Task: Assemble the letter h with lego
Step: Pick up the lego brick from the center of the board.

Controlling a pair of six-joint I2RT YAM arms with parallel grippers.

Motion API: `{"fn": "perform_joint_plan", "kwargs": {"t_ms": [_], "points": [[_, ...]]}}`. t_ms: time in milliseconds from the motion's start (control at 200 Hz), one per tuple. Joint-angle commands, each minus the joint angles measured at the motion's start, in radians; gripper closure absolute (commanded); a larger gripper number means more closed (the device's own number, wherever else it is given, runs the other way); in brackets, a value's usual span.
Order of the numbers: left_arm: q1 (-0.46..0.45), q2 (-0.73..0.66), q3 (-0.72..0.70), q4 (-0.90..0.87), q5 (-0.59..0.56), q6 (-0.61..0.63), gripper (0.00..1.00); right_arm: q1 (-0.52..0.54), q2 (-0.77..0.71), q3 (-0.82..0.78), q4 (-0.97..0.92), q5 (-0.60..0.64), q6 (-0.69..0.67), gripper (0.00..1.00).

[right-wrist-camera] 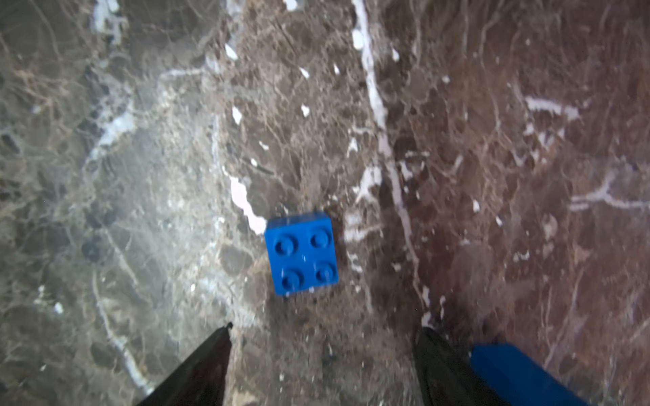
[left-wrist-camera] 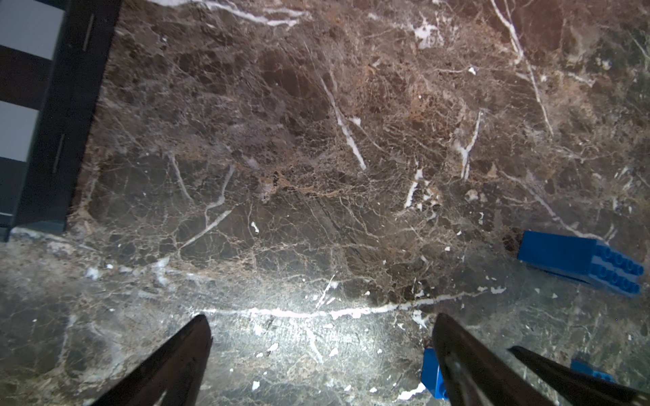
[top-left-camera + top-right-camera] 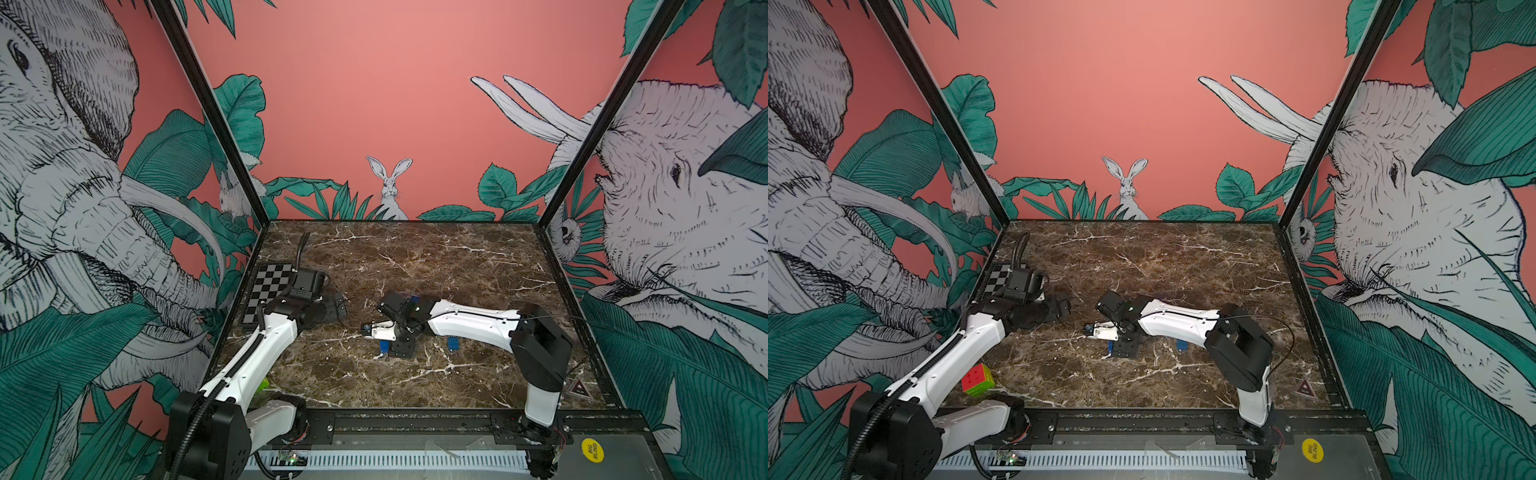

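Hovering right gripper (image 1: 325,328) by square brick (image 1: 301,253) | jaws parted, empty | risk: off-centre closing may knock brick aside

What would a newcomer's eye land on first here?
Probably the jungle mural, with its white rabbit on the back wall above the marble table. Next, the right claw open near a square blue brick, and the colourful puzzle cube beside the left arm.
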Motion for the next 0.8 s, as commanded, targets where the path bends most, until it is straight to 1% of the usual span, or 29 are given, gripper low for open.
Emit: {"fn": "perform_joint_plan", "kwargs": {"t_ms": [0, 75, 185, 285, 395, 530, 595, 695, 795], "points": [[-0.002, -0.022, -0.006, -0.035, -0.035, -0.009, 0.01, 0.01, 0.023, 0.053, -0.01, -0.006, -0.065, 0.21], [-0.001, -0.027, -0.007, -0.038, -0.038, -0.007, 0.01, 0.013, 0.035, 0.065, -0.012, -0.035, -0.074, 0.21], [-0.002, -0.033, -0.012, -0.043, -0.044, -0.004, 0.01, 0.018, 0.057, 0.072, -0.018, -0.062, -0.084, 0.28], [-0.001, -0.038, -0.015, -0.046, -0.048, -0.001, 0.01, 0.018, 0.074, 0.074, -0.037, -0.081, -0.095, 0.3], [-0.001, -0.041, -0.018, -0.048, -0.053, 0.001, 0.01, 0.018, 0.091, 0.088, -0.058, -0.101, -0.103, 0.38], [-0.001, -0.038, -0.015, -0.045, -0.053, 0.0, 0.01, 0.018, 0.113, 0.102, -0.074, -0.093, -0.118, 0.36], [-0.001, -0.035, -0.015, -0.043, -0.05, -0.001, 0.01, 0.017, 0.13, 0.115, -0.089, -0.088, -0.127, 0.37], [-0.001, -0.031, -0.013, -0.045, -0.049, 0.001, 0.01, 0.016, 0.153, 0.137, -0.107, -0.067, -0.133, 0.42], [-0.002, -0.034, -0.015, -0.047, -0.054, 0.004, 0.01, 0.016, 0.16, 0.132, -0.094, -0.064, -0.131, 0.45]]}}
